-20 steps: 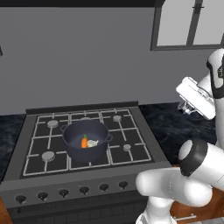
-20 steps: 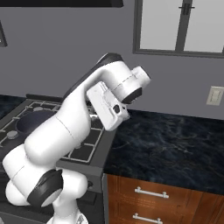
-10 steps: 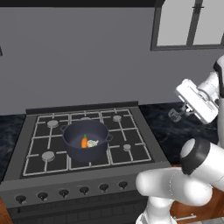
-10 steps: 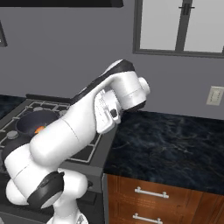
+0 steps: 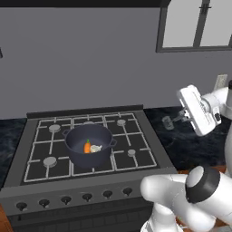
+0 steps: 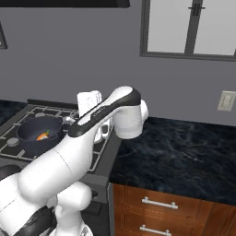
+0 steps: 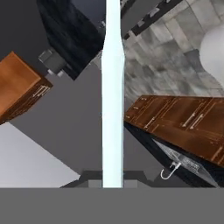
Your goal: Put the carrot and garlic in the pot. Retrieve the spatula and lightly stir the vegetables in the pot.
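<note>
**Spatula in the grip, vegetables in the pot**

Already the carrot (image 5: 87, 147) and the garlic (image 5: 95, 148) lie side by side, touching, on the floor of the pot (image 5: 77, 153). Pot sits near the middle of the stove (image 5: 136, 140), on the grates, both side handles showing.

Gripper (image 5: 177, 118) hangs in the air to the right of the stove, above the dark counter (image 6: 184, 152), well apart from the pot. Jaws clenched on the spatula (image 7: 112, 92). Hand view: pale handle runs straight up between the finger tips, long and slim. Left base view: dark blade end (image 5: 167, 122) sticks out leftward from the gripper, toward the stove.

Wooden drawers (image 6: 161, 209) below the counter. Window (image 6: 193, 27) on the grey wall above.
</note>
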Robot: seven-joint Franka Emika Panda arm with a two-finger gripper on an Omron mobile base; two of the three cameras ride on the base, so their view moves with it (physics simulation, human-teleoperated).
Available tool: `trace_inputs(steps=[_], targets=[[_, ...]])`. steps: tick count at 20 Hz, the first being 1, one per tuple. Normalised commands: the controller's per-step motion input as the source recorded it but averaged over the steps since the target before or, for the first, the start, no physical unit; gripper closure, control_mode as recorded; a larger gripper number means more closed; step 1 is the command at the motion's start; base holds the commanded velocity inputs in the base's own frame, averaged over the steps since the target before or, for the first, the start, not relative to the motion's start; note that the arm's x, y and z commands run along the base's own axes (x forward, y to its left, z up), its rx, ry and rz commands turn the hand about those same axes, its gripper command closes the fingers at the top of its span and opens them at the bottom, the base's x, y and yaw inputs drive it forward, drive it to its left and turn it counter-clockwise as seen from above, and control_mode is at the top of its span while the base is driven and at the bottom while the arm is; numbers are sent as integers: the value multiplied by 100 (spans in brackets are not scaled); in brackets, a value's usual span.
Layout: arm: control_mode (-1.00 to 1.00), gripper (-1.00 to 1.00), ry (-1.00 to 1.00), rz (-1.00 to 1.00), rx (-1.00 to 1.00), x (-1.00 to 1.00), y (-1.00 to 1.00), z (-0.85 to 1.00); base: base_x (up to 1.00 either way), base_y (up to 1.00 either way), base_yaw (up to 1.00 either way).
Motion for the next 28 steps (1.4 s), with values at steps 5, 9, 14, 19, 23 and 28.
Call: trace_inputs(steps=[5, 9, 14, 19, 23, 28], targets=[[-100, 100, 8, -16, 23, 0, 40, 35, 0, 0, 0], [-100, 100, 16, -18, 23, 0, 46, 28, 0, 0, 0], [-100, 100, 16, -16, 16, 3, 47, 7, 0, 0, 0], [-100, 100, 18, -16, 5, 40, 38, -5, 0, 0, 0], [-100, 100, 12, -8, 8, 49, 29, 10, 0, 0, 0], [-100, 100, 15, -8, 8, 34, 43, 2, 0, 0, 0]])
